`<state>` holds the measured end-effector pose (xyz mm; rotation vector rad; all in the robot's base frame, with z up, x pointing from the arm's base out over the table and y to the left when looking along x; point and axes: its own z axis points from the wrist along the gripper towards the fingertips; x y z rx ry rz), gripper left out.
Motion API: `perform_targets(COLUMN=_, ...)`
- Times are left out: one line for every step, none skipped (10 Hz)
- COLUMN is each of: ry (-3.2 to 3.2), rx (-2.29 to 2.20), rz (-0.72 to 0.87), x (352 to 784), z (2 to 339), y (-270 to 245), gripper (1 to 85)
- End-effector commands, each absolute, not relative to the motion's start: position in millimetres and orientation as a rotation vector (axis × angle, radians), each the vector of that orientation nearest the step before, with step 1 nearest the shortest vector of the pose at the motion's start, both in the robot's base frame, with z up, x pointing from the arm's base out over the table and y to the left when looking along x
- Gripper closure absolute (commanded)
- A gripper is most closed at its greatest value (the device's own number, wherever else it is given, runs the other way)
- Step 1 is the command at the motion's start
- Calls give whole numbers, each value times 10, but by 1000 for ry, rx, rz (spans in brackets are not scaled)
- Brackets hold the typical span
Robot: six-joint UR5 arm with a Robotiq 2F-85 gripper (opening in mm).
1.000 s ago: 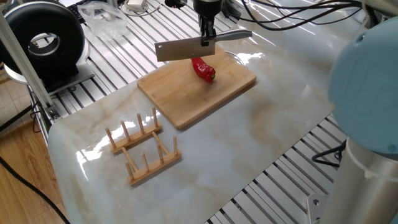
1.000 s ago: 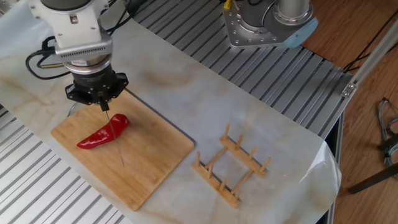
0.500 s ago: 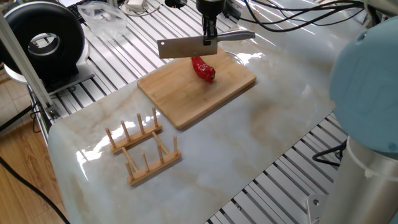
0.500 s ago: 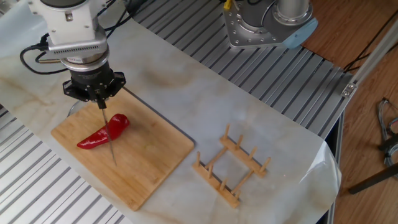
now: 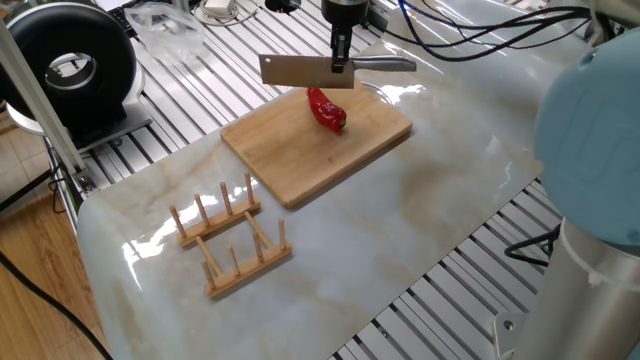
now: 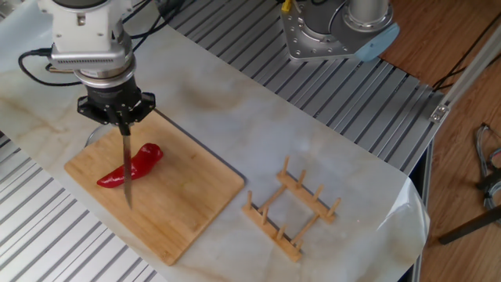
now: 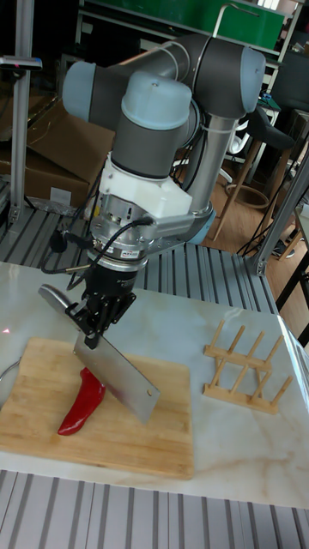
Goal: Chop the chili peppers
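Bamboo board carries whole chili, crosswise on board; claw clamps cleaver above.

I can read no text, label, brand or number anywhere in these views. My own arm housing, the cleaver blade, the wooden board and the rack on the surface all show plain faces, and any markings on the equipment in the background are too small to read.
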<state>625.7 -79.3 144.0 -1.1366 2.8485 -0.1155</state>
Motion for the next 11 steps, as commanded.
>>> perform_targets(ry=2933, rx=-873, rz=-58, x=6231, z=1436, y=-738, gripper=843)
perform_targets(ry=2963, rx=-783, rz=-41, x=6219, z=1432, y=-718, gripper=843)
perform_targets(ry=2996, rx=-699, rz=-21, x=6183, z=1426, y=-696, gripper=843)
perform_targets(ry=3033, rx=-576, rz=6, x=6149, z=1424, y=-663, gripper=843)
perform_targets(ry=3045, rx=-438, rz=20, x=6180, z=1427, y=-637, gripper=843)
perform_targets(ry=3054, rx=-354, rz=25, x=6187, z=1437, y=-626, gripper=843)
perform_targets(ry=3055, rx=-315, rz=44, x=6191, z=1439, y=-594, gripper=843)
perform_targets(ry=3045, rx=-281, rz=53, x=6224, z=1439, y=-575, gripper=843)
perform_targets(ry=3030, rx=-223, rz=41, x=6286, z=1440, y=-590, gripper=843)
perform_targets(ry=3004, rx=-130, rz=27, x=6373, z=1450, y=-615, gripper=843)
perform_targets(ry=2992, rx=-48, rz=37, x=6411, z=1458, y=-606, gripper=843)
